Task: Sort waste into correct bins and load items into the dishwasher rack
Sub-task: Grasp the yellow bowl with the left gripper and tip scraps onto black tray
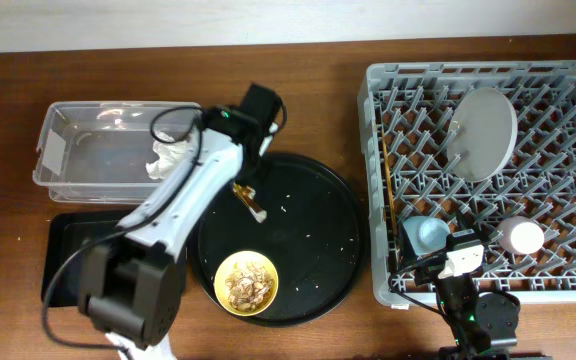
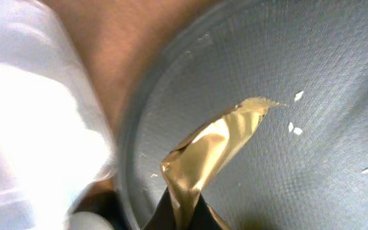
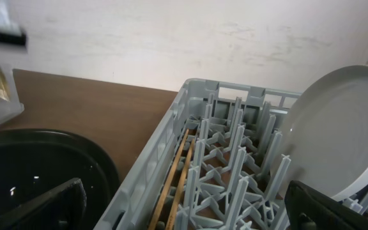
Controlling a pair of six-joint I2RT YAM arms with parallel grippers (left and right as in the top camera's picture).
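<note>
My left gripper (image 1: 240, 187) is shut on the small gold-brown wrapper (image 1: 252, 205) and holds it above the left part of the large round black tray (image 1: 318, 180). In the left wrist view the wrapper (image 2: 216, 150) sticks up from the closed jaws (image 2: 184, 220). Crumpled white tissue (image 1: 168, 158) lies in the clear tub (image 1: 78, 140). The yellow bowl (image 1: 246, 283) holds brownish food scraps. The dishwasher rack (image 1: 378, 110) holds the plate (image 1: 483, 130), blue cup (image 1: 430, 235), pink cup (image 1: 521, 237) and chopsticks (image 1: 386, 190). My right gripper (image 1: 458, 262) is open and empty at the rack's front edge.
The flat black tray (image 1: 68, 260) lies at the front left, partly under my left arm. White crumbs dot the round tray (image 2: 312, 96). The right wrist view shows the rack's wall (image 3: 152, 166), chopsticks (image 3: 174, 179), plate (image 3: 337, 134) and open jaws (image 3: 184, 217).
</note>
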